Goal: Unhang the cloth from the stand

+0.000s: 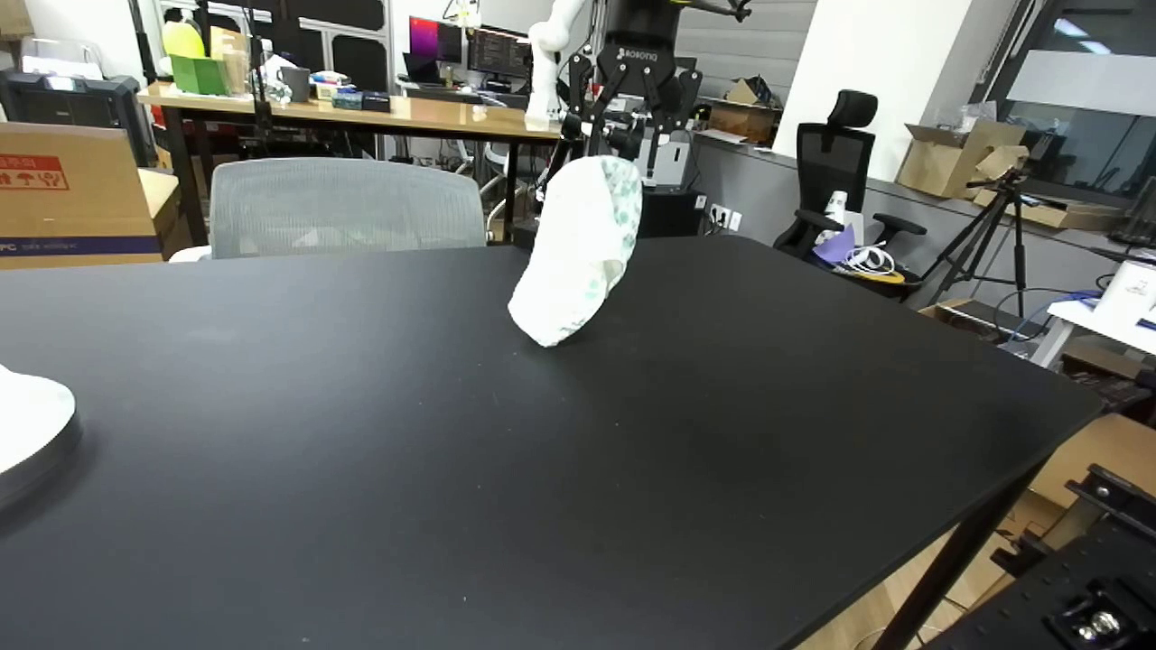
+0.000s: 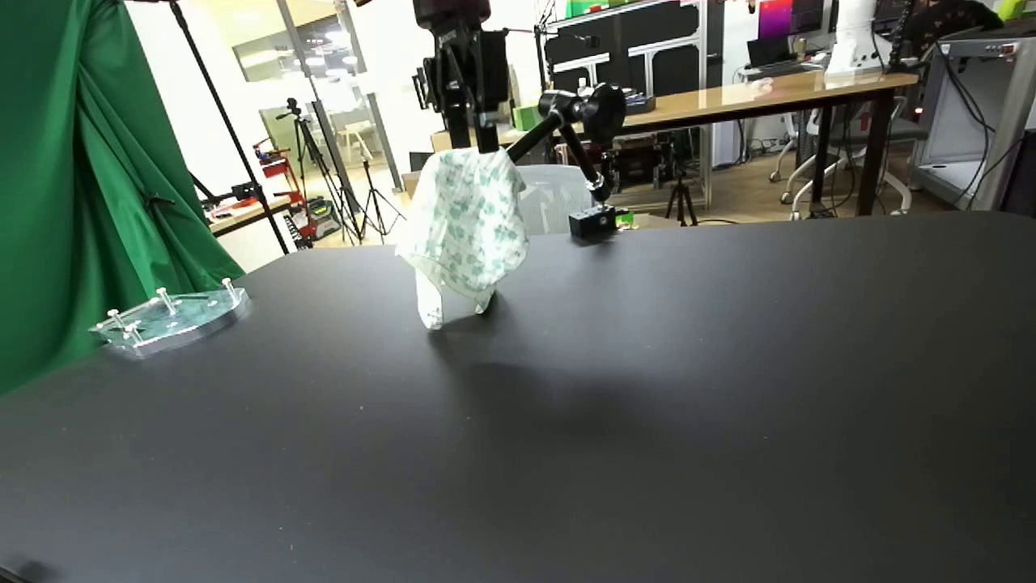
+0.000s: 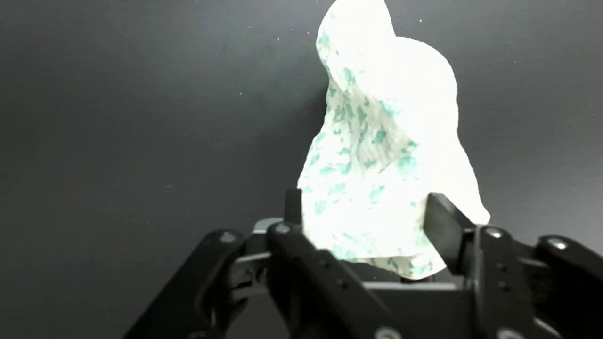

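Observation:
The cloth (image 1: 576,248) is white with green leaf marks and hangs draped over a support near the table's far side. It also shows in an exterior view (image 2: 473,223) and in the wrist view (image 3: 386,146). Its lower corners hang down close to the tabletop. The stand is mostly hidden by the cloth; a black jointed arm (image 2: 603,113) on a block base runs behind the cloth's top. My gripper (image 3: 365,212) is open above the cloth, pointing down, its fingers apart on either side of the cloth's upper part. In an exterior view the fingertips (image 2: 473,144) meet the cloth's top edge.
The black table (image 1: 452,469) lies under everything. A white round plate-like object (image 1: 32,420) is at the table's left in an exterior view. A clear plate with bolts (image 2: 174,320) lies near a green curtain (image 2: 48,202). A grey chair (image 1: 348,208) stands beyond the far edge.

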